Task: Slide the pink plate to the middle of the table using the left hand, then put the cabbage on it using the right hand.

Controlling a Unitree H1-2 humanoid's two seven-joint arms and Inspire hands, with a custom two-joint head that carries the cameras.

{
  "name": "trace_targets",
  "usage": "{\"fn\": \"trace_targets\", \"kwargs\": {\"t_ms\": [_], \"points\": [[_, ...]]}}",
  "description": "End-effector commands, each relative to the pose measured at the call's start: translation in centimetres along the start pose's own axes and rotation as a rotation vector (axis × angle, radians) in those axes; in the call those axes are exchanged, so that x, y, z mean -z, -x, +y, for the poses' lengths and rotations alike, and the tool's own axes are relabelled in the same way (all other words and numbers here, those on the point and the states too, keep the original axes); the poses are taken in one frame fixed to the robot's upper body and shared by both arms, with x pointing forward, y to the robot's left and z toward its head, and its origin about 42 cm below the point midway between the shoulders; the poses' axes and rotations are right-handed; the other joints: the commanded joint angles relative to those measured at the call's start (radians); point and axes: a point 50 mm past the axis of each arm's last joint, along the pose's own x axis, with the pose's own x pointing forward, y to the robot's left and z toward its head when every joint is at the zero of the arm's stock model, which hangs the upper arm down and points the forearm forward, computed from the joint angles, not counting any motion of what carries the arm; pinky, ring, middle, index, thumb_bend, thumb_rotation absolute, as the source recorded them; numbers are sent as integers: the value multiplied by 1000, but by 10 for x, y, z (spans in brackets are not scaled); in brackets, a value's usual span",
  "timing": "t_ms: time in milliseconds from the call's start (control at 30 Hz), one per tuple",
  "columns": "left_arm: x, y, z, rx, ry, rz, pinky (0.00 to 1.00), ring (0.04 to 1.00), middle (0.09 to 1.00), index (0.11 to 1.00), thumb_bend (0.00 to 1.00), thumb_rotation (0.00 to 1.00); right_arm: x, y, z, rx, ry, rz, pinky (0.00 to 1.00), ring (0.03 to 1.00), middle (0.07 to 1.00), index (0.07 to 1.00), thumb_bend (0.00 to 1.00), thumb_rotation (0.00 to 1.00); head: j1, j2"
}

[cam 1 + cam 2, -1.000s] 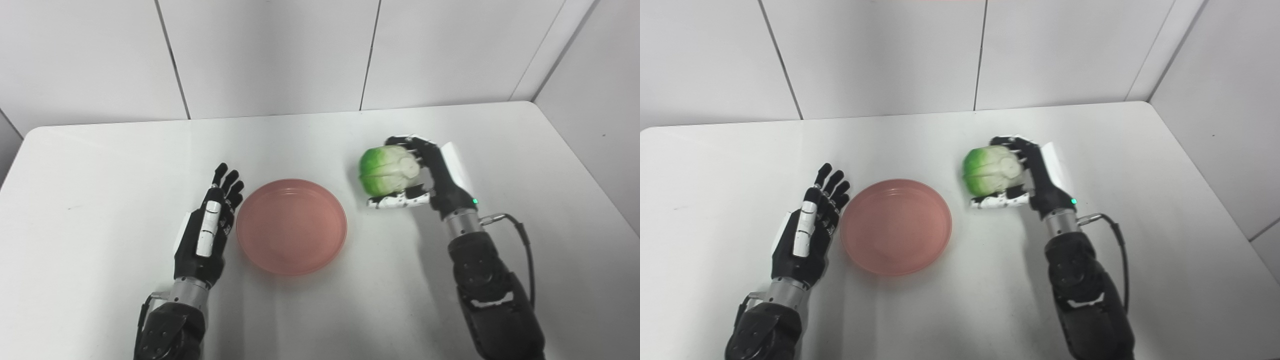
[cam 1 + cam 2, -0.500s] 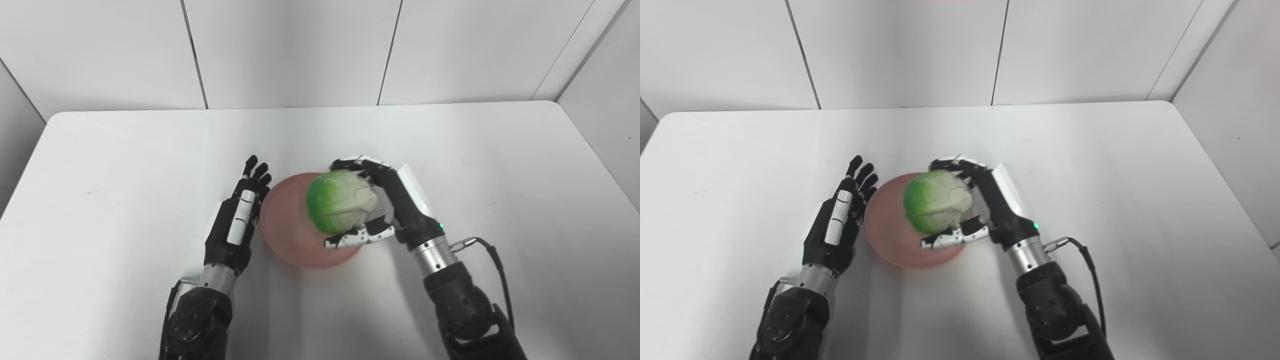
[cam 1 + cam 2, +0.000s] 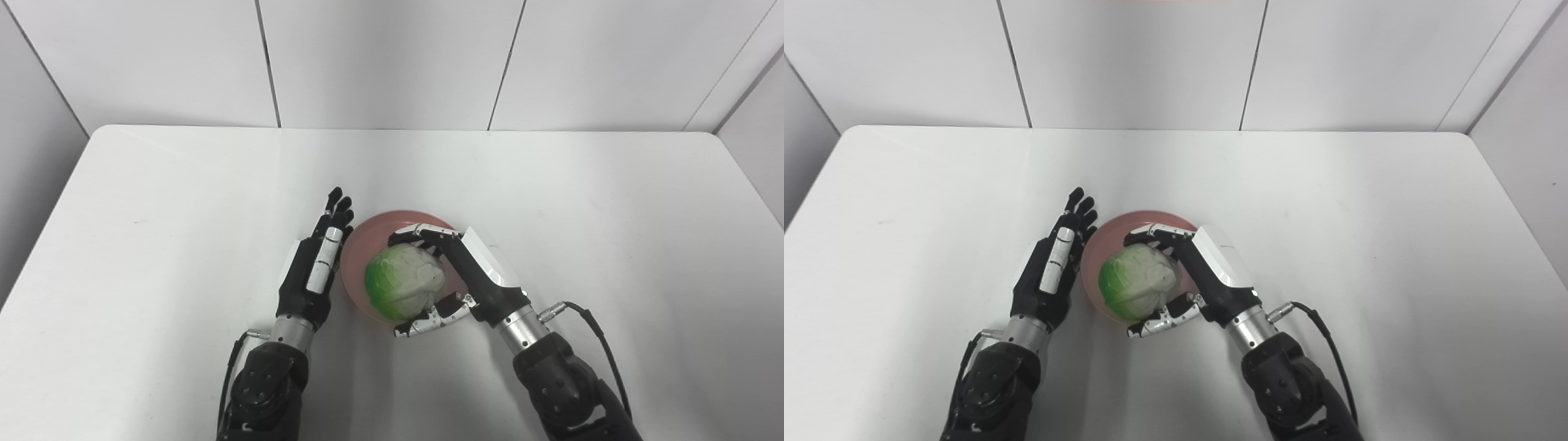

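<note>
Left eye view: right hand [image 3: 471, 278] curled around the cabbage [image 3: 401, 289], fingers [image 3: 422, 233] wrapped over the far side and thumb [image 3: 429, 320] reaching under the near side, so clamped on it from the right. Cabbage green on its left half, pale whitish on the part facing the palm, sitting over the near half of the pink plate [image 3: 373, 233]; cannot tell whether resting on the plate floor or held just above it. Only the far and left rim of the plate showing, the rest covered by cabbage and hand. Plate lying on the white table [image 3: 153, 202] near its middle from side to side, somewhat toward the near edge.

Left hand [image 3: 312, 272] flat and empty, fingers straight and close together, pointing away from the robot, just beside the plate's left rim; touching or merely close, cannot tell. Cabbage to the right of this hand, with the plate rim between them.

Right forearm coming in from the bottom right, with a black cable [image 3: 597, 343] looping off the wrist. White panelled wall [image 3: 386, 61] behind the table.
</note>
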Motion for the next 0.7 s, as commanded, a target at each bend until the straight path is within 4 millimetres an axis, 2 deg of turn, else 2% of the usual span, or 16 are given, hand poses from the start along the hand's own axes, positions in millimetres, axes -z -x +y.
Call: {"fn": "trace_targets", "kwargs": {"t_ms": [0,167,300,467,500,533,600,667], "points": [[-19,-11,-10,19,14,-81,1000,998,1000,992,708,840,-8,-13,-10,42,62,-93,373,413,492,528,515,0,-4,3],[-20,-10,-9,20,20,-90,1000,986,991,986,681,837,0,-16,-16,70,120,-76,360,402,480,543,513,0,-10,7],[-21,-9,-9,17,17,-87,1000,979,982,977,679,848,-3,-21,-23,110,142,-73,359,400,486,546,512,0,-18,10],[-22,-8,-7,24,23,-89,1000,979,985,980,663,855,-7,-21,-26,146,130,-111,415,410,501,548,512,0,-24,15],[-22,-8,-7,28,29,-88,1000,981,985,979,659,846,-8,-20,-26,141,125,-112,501,543,602,523,512,62,-24,15],[-22,-8,-7,31,32,-87,1000,983,987,980,662,839,-10,-19,-26,126,120,-108,622,692,718,686,612,50,-25,15],[-22,-8,-6,34,32,-85,1000,984,987,981,660,841,-11,-17,-27,84,113,-95,716,813,834,809,649,105,-25,15],[-23,-8,-6,37,28,-84,1000,984,988,983,658,844,-11,-16,-27,41,112,-84,725,836,862,839,660,122,-25,15]]}}
